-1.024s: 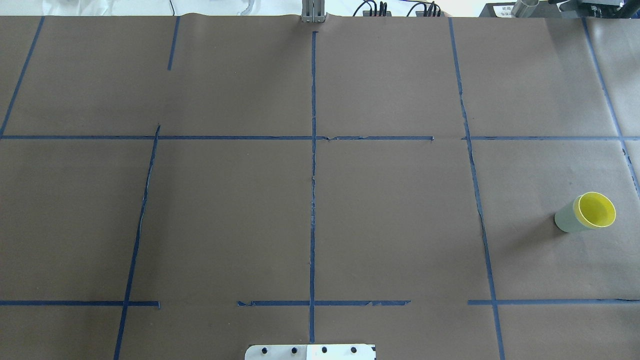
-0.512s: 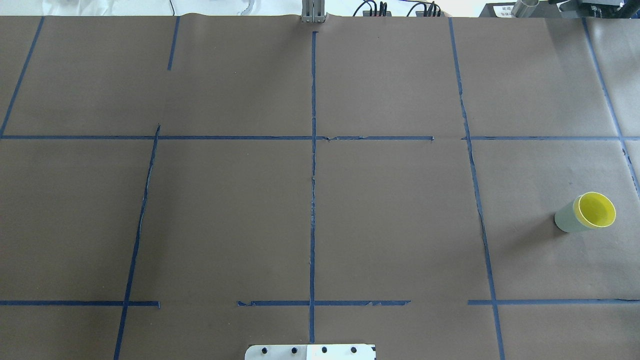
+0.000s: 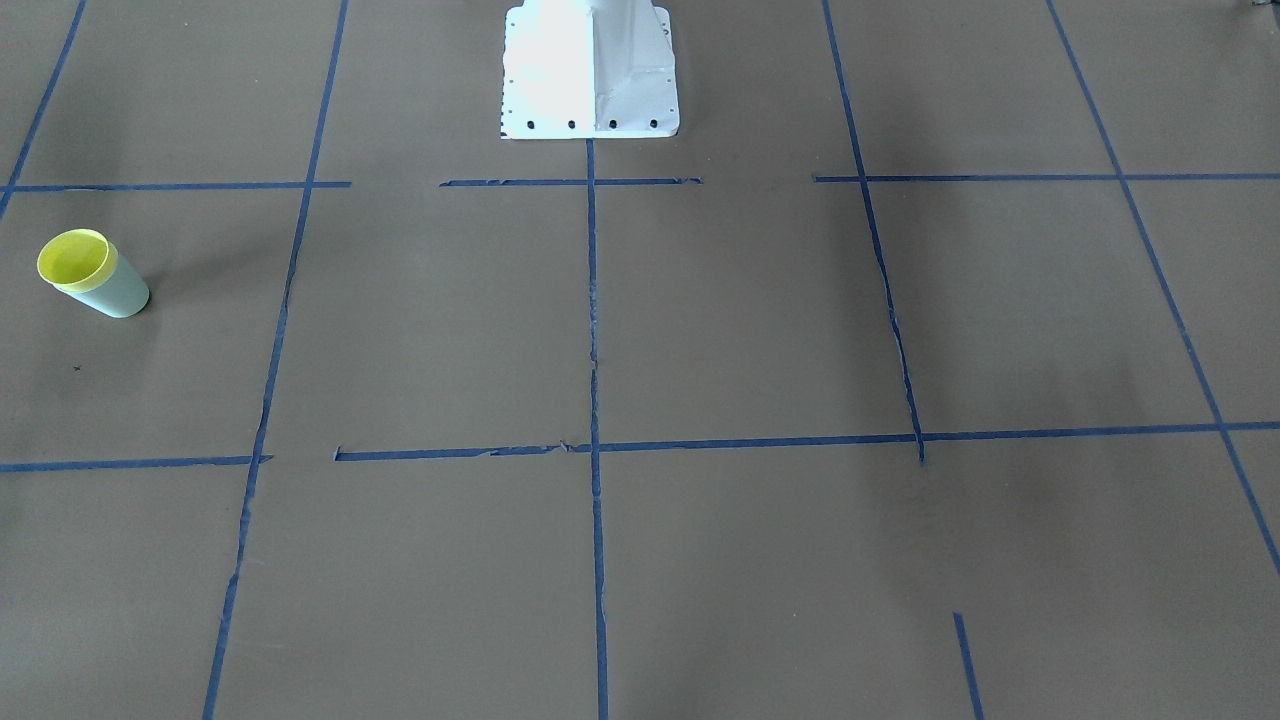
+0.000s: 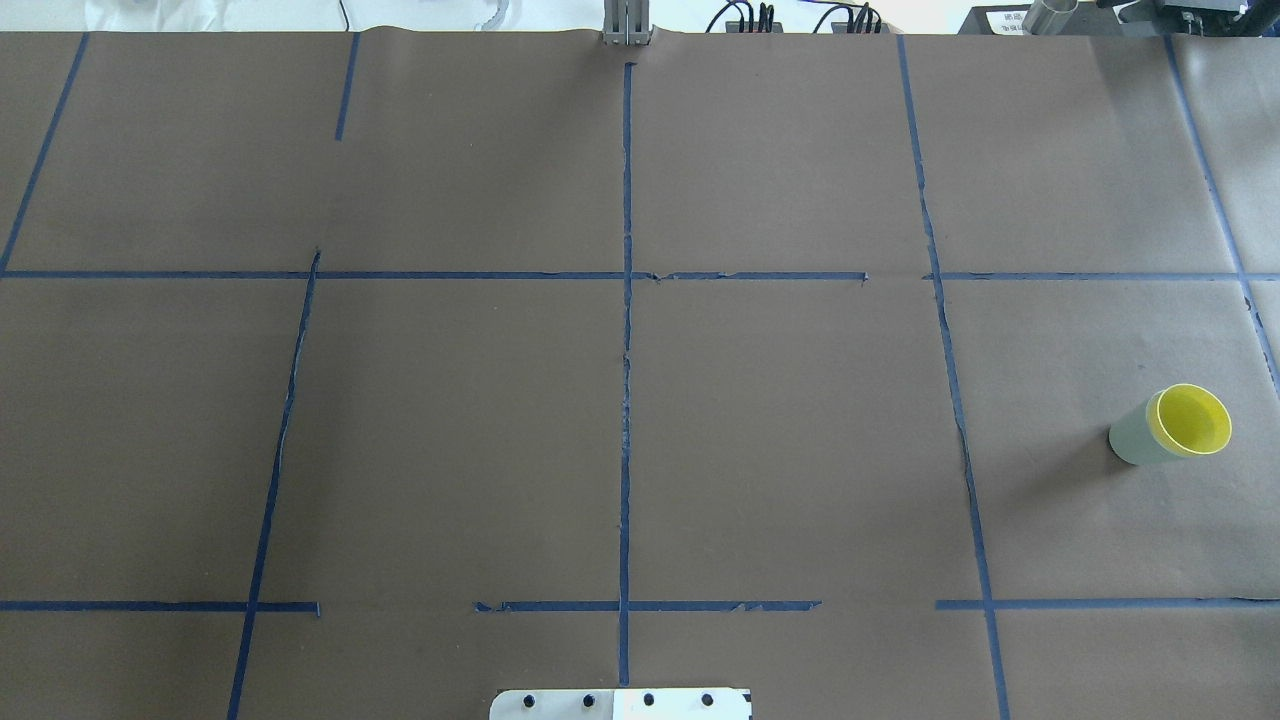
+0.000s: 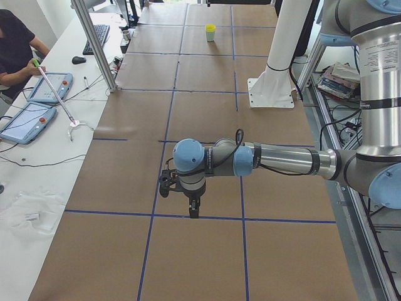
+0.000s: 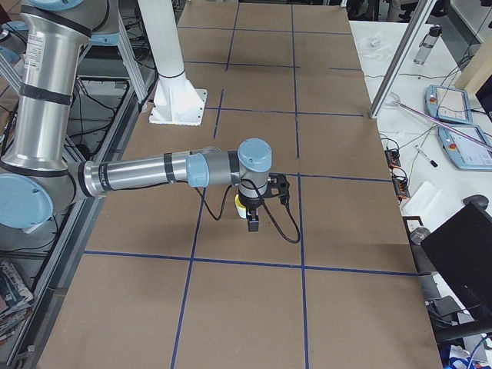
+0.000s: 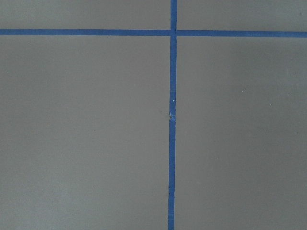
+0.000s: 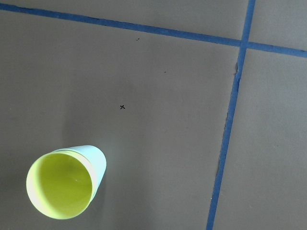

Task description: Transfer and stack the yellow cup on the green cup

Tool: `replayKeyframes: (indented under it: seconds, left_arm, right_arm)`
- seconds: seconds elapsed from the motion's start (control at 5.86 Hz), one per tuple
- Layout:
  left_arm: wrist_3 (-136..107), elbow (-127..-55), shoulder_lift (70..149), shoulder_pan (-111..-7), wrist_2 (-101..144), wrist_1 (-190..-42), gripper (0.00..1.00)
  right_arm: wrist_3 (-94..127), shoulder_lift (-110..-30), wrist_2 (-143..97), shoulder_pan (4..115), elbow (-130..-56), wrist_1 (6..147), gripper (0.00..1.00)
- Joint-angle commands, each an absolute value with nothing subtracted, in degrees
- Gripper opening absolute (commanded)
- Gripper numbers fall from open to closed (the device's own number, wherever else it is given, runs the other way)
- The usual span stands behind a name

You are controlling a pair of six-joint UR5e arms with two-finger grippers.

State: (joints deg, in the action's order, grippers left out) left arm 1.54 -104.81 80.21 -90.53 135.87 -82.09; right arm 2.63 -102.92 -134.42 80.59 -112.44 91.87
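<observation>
The yellow cup (image 4: pixel 1192 420) sits nested inside the green cup (image 4: pixel 1130 438), upright at the table's right side. The pair also shows in the front-facing view, yellow (image 3: pixel 72 258) in green (image 3: pixel 118 293), and in the right wrist view, yellow (image 8: pixel 60 191) in green (image 8: pixel 97 160), at lower left. My right gripper (image 6: pixel 252 224) shows only in the exterior right view, hanging above and beside the cups; I cannot tell whether it is open or shut. My left gripper (image 5: pixel 193 213) shows only in the exterior left view, over bare table far from the cups; I cannot tell its state.
Blue tape lines (image 4: pixel 626 300) divide the brown table cover. The white robot base (image 3: pixel 590 70) stands at the near middle edge. An operator (image 5: pixel 15 53) with tablets sits at a side bench beyond the table.
</observation>
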Motion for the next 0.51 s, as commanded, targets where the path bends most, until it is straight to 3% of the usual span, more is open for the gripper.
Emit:
replayKeyframes:
  seconds: [0.0,0.34]
  left_arm:
    - [1.4,-104.9,80.2,-90.5,135.9,-82.0,1.0]
    - [1.4,-104.8,80.2,-90.5,136.1,-82.4,1.0]
  right_arm:
    - [2.1,-103.0,-134.3,80.6,-112.3,91.9,1.0]
    - [1.2,-104.5,-134.4,80.9,-112.2,92.0,1.0]
